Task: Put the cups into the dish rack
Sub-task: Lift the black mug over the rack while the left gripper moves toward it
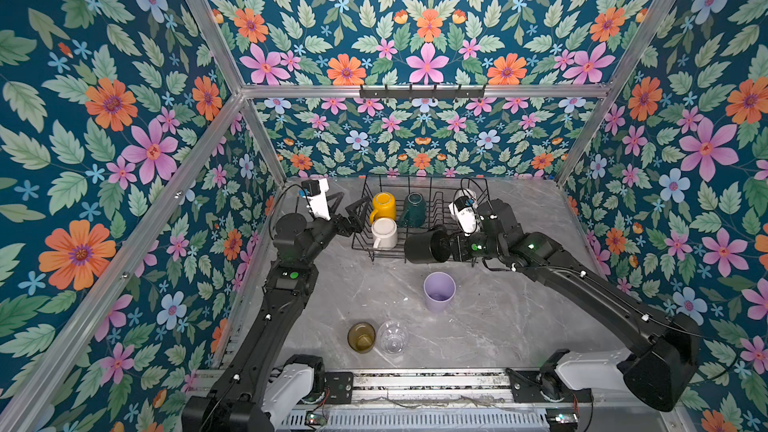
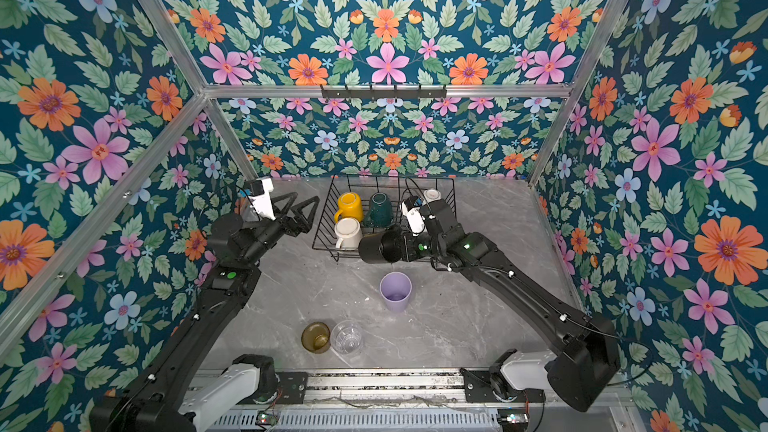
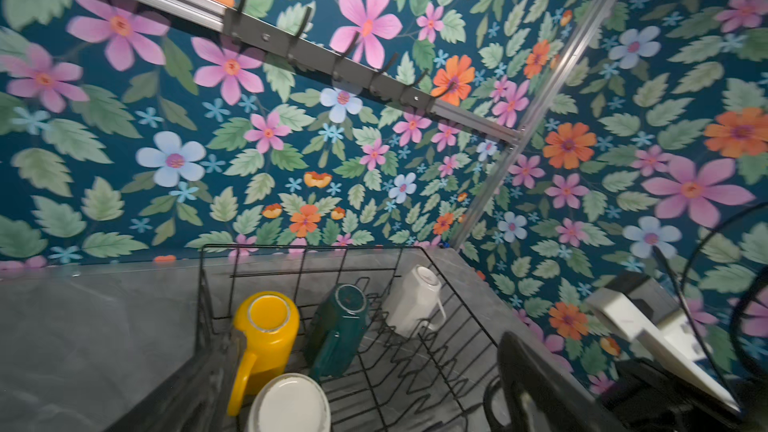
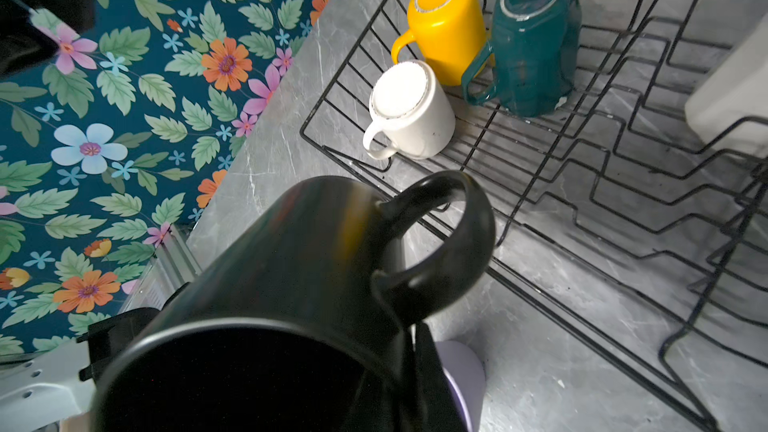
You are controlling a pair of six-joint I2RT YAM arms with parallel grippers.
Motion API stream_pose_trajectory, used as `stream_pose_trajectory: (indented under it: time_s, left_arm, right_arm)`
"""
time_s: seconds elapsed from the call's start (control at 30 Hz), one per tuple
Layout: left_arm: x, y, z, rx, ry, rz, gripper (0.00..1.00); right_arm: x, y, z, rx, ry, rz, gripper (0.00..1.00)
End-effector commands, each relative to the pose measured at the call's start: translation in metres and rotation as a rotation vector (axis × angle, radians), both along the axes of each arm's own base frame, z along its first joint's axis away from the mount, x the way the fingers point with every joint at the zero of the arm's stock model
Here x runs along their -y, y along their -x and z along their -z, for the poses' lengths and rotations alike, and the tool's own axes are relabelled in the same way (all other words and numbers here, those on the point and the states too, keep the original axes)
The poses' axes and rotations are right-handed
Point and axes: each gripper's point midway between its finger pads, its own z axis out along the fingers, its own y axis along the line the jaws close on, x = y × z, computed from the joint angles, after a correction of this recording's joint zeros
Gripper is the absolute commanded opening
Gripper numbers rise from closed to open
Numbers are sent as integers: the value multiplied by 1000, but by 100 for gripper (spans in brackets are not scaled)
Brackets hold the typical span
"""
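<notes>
The black wire dish rack (image 1: 419,179) stands at the back of the table. A yellow mug (image 1: 384,205), a cream mug (image 1: 384,232) and a teal mug (image 1: 413,209) sit upside down in its left part. A white mug (image 3: 415,301) sits at its far right corner. My right gripper (image 1: 451,245) is shut on the rim of a black mug (image 1: 426,246), held on its side over the rack's front edge. My left gripper (image 1: 355,198) is open and empty, just left of the rack. A lilac tumbler (image 1: 439,290), an olive glass (image 1: 361,337) and a clear glass (image 1: 392,337) stand on the table.
A black hook rail (image 1: 422,92) hangs on the back wall above the rack. Flowered walls close in the marble table (image 1: 519,326) on three sides. The arm bases sit on a rail (image 1: 415,382) along the front edge.
</notes>
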Motion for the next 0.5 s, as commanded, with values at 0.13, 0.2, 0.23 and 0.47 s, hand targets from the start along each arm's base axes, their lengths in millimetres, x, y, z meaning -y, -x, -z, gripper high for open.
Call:
stream_pose_trajectory:
  time_s: [0.13, 0.2, 0.23, 0.47]
  left_arm:
    - [40, 31, -21, 69, 79, 340, 97]
    - [42, 30, -20, 54, 90, 361, 96]
    - [43, 30, -20, 51, 91, 368, 96]
    - [50, 35, -19, 38, 130, 452, 96]
  right_arm:
    - [-1, 3, -62, 422, -99, -92, 0]
    - [3, 7, -69, 496, -106, -107, 0]
    - [3, 9, -71, 517, -109, -115, 0]
    - [1, 16, -84, 544, -155, -137, 0]
